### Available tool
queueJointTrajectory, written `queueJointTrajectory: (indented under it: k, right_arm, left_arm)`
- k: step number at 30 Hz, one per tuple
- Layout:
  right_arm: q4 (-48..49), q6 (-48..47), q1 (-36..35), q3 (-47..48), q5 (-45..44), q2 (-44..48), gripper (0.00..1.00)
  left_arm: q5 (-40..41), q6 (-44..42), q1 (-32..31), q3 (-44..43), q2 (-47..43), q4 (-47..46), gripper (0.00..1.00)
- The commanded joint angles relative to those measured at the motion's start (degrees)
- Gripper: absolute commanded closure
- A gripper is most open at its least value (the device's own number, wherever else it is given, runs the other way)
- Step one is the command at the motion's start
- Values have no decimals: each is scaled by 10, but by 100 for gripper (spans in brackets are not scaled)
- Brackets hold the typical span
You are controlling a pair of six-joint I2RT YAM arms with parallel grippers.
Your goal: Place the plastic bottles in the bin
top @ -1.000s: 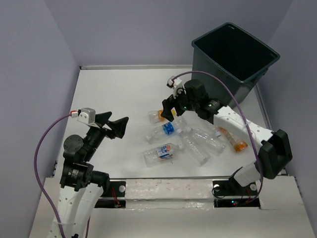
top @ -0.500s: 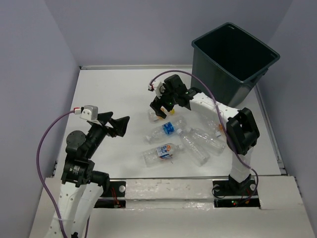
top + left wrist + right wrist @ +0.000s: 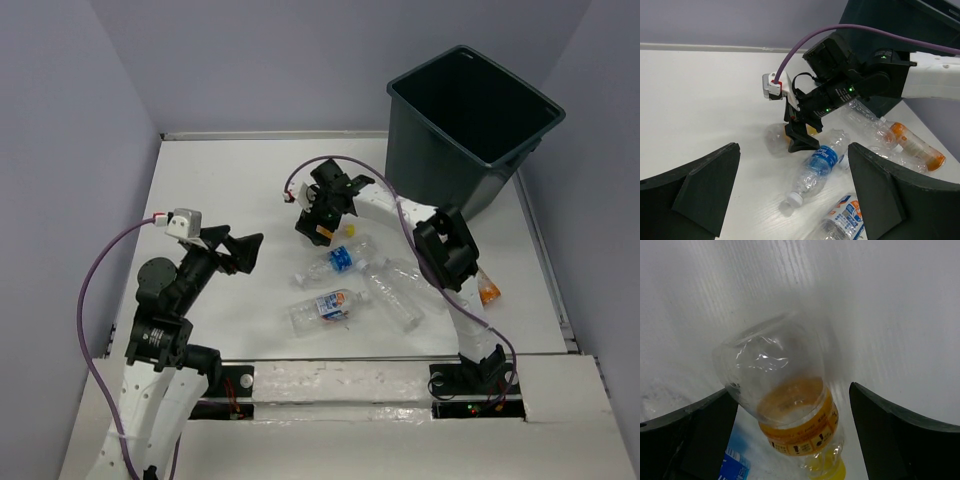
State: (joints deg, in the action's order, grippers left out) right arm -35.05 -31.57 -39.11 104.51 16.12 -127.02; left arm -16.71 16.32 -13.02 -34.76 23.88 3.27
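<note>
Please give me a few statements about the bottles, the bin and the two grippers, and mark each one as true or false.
1. The right gripper is open around the bottle with the orange label. True.
2. The left gripper holds a bottle. False: it is open and empty, away from the bottles.
3. The bin stands at the far right corner of the table. True.
4. The bottle with the blue label stands upright. False: it lies on its side.

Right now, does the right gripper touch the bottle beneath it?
Cannot tell. In the right wrist view the bottle lies inside the right gripper, blur hiding any gap.
</note>
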Motion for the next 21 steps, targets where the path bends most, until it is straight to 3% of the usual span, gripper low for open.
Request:
queueJointTrajectory:
  k: [1, 4, 5, 6, 7, 8, 9, 15, 21]
  right_arm:
    - [30, -24, -6, 45, -9, -10, 8]
    - [78, -27, -6, 38, -19, -8, 22]
    - [90, -26, -6, 37, -21, -2, 38]
    - [120, -24, -6, 29, -29, 4, 47]
    - [136, -22, -6, 25, -34, 10, 47]
    - [152, -10, -6, 21, -40, 17, 58]
    - [184, -5, -6, 13, -53, 38, 62]
    - [319, 43, 1, -15, -82, 156, 65]
    - [428, 100, 58, -17, -154, 287, 66]
  left_arm:
    - [-10, -9, 4, -27, 8, -22, 1]
    - [-10, -9, 5, -27, 12, -22, 1]
    - [-10, -9, 4, -27, 13, -23, 1]
    - [-10, -8, 4, -28, 15, -24, 1]
    - [-9, -8, 4, -28, 16, -25, 1]
    - [-9, -7, 4, -27, 18, -26, 1]
    - [-10, -6, 4, -27, 20, -27, 1]
    - [-49, 7, 4, -23, 56, -44, 1]
    - [-104, 20, -1, -23, 116, -48, 1]
